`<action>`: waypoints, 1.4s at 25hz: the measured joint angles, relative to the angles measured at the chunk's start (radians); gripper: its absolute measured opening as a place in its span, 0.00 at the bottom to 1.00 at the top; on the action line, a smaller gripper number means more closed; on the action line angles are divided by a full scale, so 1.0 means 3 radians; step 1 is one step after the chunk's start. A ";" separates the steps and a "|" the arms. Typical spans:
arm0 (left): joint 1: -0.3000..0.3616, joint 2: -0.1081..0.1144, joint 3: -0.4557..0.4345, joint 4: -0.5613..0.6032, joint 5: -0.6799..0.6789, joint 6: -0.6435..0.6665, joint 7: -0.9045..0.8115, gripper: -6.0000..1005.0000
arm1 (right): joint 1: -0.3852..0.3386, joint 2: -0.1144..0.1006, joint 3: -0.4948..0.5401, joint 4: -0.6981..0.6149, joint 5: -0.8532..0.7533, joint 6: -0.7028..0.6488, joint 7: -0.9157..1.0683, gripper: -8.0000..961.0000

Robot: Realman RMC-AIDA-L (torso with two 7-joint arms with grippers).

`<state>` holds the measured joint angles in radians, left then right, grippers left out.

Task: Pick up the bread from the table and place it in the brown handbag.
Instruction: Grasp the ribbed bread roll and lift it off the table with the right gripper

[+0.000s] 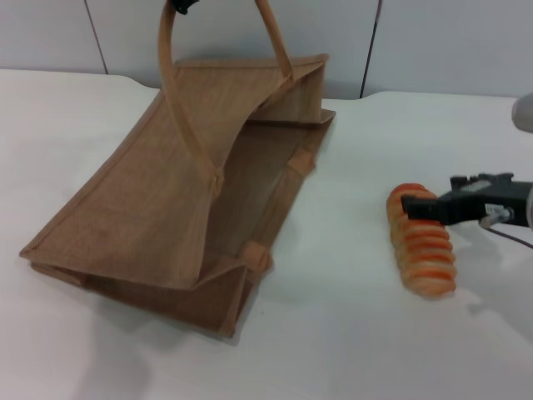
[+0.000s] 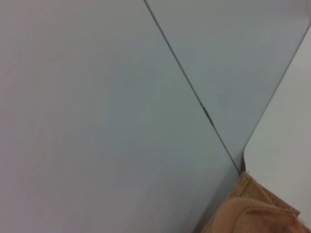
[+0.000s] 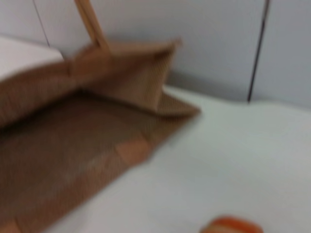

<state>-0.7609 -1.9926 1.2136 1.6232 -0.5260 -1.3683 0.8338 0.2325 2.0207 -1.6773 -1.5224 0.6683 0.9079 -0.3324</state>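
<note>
The bread (image 1: 425, 246), a ridged orange-tan loaf, lies on the white table (image 1: 350, 333) at the right. My right gripper (image 1: 419, 208) reaches in from the right and sits over the loaf's far end, touching or just above it. The brown handbag (image 1: 166, 192) lies on its side at the left, its mouth gaping toward the bread. My left gripper (image 1: 183, 5) shows only at the top edge, holding up the bag's upper handle (image 1: 179, 92). The right wrist view shows the bag's open mouth (image 3: 73, 145) and a sliver of the bread (image 3: 232, 226). The left wrist view shows a bag corner (image 2: 252, 213).
A grey panelled wall (image 1: 433, 42) runs along the table's far edge behind the bag. Bare tabletop lies between the bag's mouth and the bread, and in front of both.
</note>
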 joint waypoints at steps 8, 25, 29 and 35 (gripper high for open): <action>-0.0071 0.0000 0.0022 0.0005 0.0132 -0.0062 -0.0051 0.13 | 0.0235 0.0008 0.0055 0.0258 0.0009 0.0453 -0.0089 0.92; -0.0134 -0.0024 0.0037 0.0010 0.0168 -0.0133 -0.0059 0.13 | 0.0613 0.0008 0.0180 0.0665 -0.0008 0.0668 -0.0099 0.92; -0.0140 -0.0037 0.0060 0.0009 0.0228 -0.0144 -0.0059 0.13 | 0.0643 0.0007 0.0247 0.0650 -0.0004 0.0713 -0.0081 0.92; -0.0169 -0.0041 0.0183 0.0004 0.0292 -0.0144 -0.0083 0.13 | 0.0654 0.0015 0.0512 0.0660 0.0017 0.0861 -0.0038 0.92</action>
<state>-0.8118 -2.0050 1.2685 1.6246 -0.4384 -1.4115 0.8089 0.4286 2.0254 -1.5236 -1.3244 0.6734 1.1662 -0.3437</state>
